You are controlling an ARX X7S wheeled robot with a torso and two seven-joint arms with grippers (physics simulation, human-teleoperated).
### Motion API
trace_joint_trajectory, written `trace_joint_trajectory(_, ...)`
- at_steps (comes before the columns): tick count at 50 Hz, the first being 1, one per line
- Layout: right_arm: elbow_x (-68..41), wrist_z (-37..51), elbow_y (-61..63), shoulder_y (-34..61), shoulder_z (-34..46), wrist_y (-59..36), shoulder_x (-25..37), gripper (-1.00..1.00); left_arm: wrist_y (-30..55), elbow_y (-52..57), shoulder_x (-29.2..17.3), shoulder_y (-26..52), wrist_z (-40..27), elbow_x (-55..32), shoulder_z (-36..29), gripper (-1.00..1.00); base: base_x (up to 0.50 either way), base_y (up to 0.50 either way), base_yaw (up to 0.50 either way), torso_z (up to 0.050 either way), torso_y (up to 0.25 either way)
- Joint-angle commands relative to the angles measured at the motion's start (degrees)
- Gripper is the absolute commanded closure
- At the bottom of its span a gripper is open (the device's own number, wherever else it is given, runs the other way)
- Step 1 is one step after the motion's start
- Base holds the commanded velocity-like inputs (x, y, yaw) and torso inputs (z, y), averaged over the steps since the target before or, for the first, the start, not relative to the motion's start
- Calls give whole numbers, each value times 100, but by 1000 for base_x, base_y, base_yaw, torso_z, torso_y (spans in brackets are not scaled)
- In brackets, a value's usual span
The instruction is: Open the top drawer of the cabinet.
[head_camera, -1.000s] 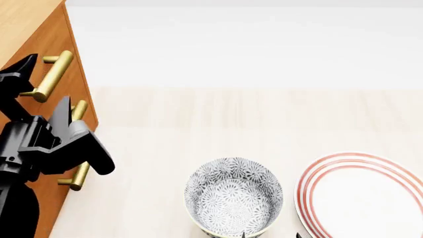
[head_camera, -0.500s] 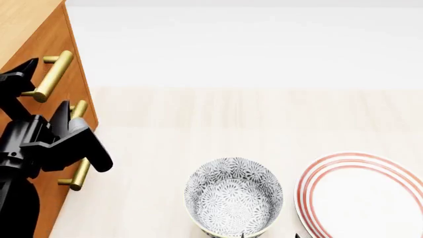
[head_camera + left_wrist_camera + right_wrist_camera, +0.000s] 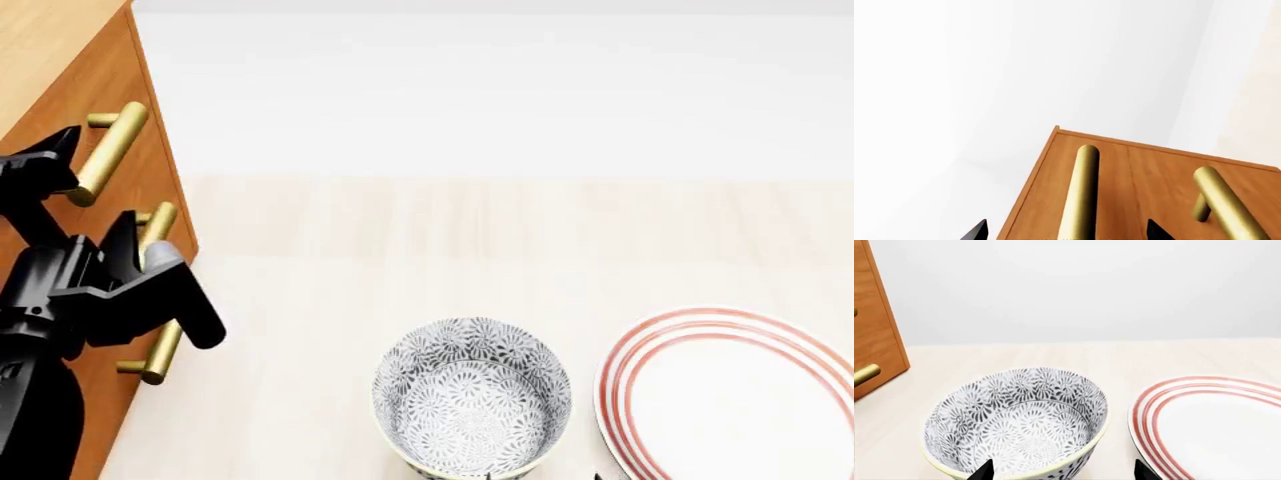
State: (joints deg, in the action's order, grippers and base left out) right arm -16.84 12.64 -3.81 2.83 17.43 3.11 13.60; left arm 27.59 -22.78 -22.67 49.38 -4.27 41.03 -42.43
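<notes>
Top drawer (image 3: 114,120) sits shut at about ten o'clock in your head view, its brass bar handle (image 3: 110,152) running along the orange-brown front of the cabinet (image 3: 80,60).

Your left gripper (image 3: 87,190) has its fingers (image 3: 47,150) spread apart. One black tip lies at the near end of that upper handle; the other (image 3: 127,235) points toward the lower drawer's handle (image 3: 160,300). In the left wrist view, two dark tips frame the upper bar, which runs up between them without any visible contact.

Over the last second the gripper has crept down your head view toward the near end of the upper handle. The upper tip now overlaps the handle's end where earlier it sat just short of it. You look to be mid-approach, lining up to straddle the bar. The drawer has not moved yet.

Your right gripper (image 3: 1061,471) shows only two black tips at six o'clock in its wrist view, spread apart and holding nothing. They hover just over the near rim of a patterned grey bowl (image 3: 470,395). A red-ringed white plate (image 3: 734,400) lies just beside the bowl at four o'clock on the pale surface (image 3: 400,230).
</notes>
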Motion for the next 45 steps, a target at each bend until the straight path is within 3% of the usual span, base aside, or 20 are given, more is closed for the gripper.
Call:
trace_joint_trajectory(1, 31, -89, 17, -3, -84, -16, -73, -100, 248, 163, 93, -58, 13, 116, 47, -100, 0, 0, 0, 0, 0)
trace_joint_trajectory(18, -43, -57, 4, 41, -76, -37, -56, -100, 346, -26, 102, -4, -135, 216, 31, -100, 0, 0, 0, 0, 0)
trace_joint_trajectory(19, -43, -54, 5, 41, -74, -35, -54, -100, 355, -31, 108, -2, -135, 207, 41, 100, 0, 0, 0, 0, 0)
trace_joint_trajectory(45, -80, -63, -34, 29, 14, 17, -15, -100, 290, 45, 237, -2, -57, 271, -157, 100, 0, 0, 0, 0, 0)
